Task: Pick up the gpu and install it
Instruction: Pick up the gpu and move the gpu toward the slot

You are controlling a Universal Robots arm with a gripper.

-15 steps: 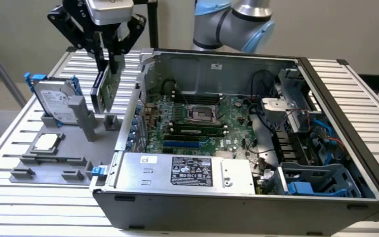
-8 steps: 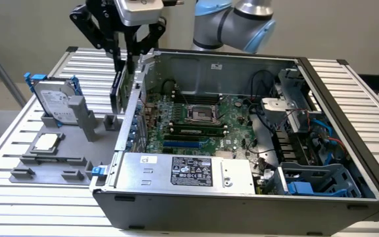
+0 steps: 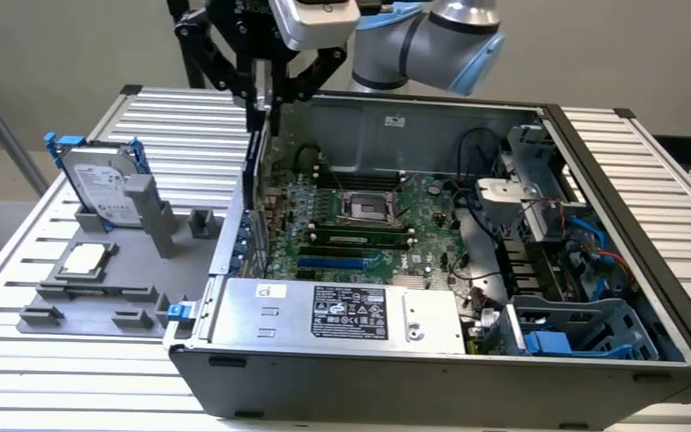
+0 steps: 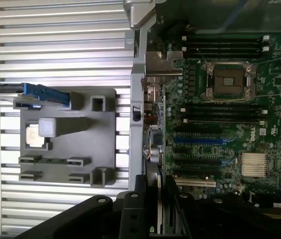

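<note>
Over at the exterior view's left, a grey fixture (image 3: 141, 297) sits on the slatted metal table (image 3: 33, 360). A silver hard drive (image 3: 100, 184) with blue side rails stands upright in it, and a small square CPU chip (image 3: 85, 259) lies flat in a pocket nearer the front.

Next along is the gripper (image 3: 262, 94), hanging from the arm above the left wall of the open computer case (image 3: 442, 387). Its jaws are clamped on the gpu (image 3: 253, 153), a thin dark card held on edge and pointing straight down. It hangs right along the line where the case wall meets the motherboard (image 3: 358, 225). I can't tell whether its lower edge touches anything.

Further right the board lies flat inside the case with its CPU socket (image 3: 363, 209) in the middle. The labelled power supply (image 3: 334, 315) is in front of it, and the drive cage with blue cables (image 3: 586, 333) is at the far right.
</note>
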